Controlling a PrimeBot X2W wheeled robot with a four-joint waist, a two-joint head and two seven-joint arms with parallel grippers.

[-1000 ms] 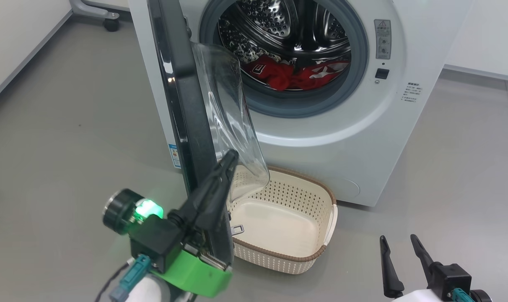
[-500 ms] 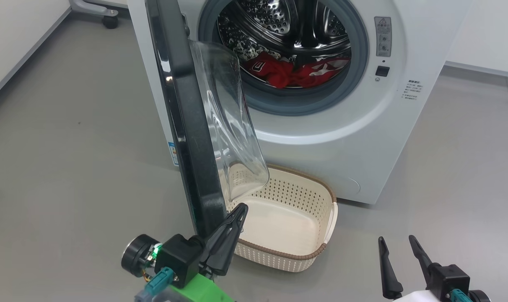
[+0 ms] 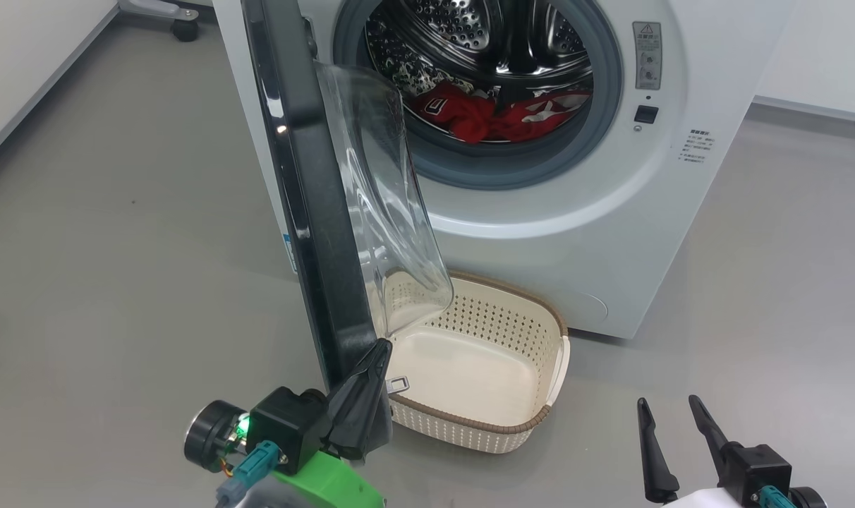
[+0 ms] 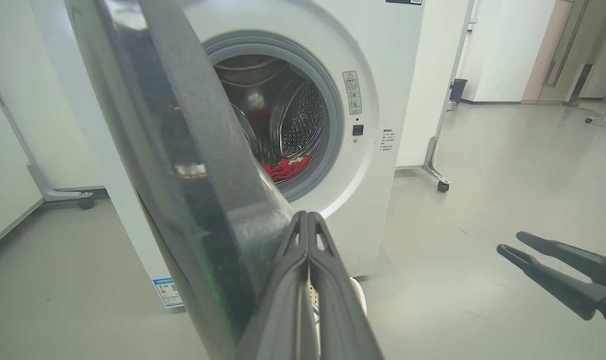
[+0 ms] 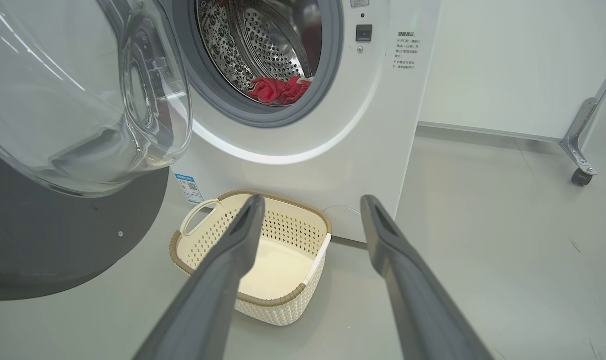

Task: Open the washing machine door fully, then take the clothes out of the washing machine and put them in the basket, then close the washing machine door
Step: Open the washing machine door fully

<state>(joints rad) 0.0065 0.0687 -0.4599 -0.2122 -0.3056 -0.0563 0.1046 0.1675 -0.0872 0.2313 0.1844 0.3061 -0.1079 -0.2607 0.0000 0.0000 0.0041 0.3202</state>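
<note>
My left gripper (image 3: 379, 351), fingers pressed together, sits at the bottom edge of the open glossy black-rimmed door (image 3: 307, 212); my right gripper (image 3: 669, 401) stands spread. Red fabric clothes (image 3: 491, 116) lie inside the white washing machine (image 3: 611, 233).

Test lab, bare grey floor (image 3: 82, 247), castered white partitions (image 5: 577, 131)

door (image 3: 307, 212) open, clothes (image 3: 484, 116) inside washing machine (image 3: 611, 233)

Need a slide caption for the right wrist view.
Open right pincer faces empty cream perforated plastic basket before white front-loading washing machine holding red clothes.
</note>
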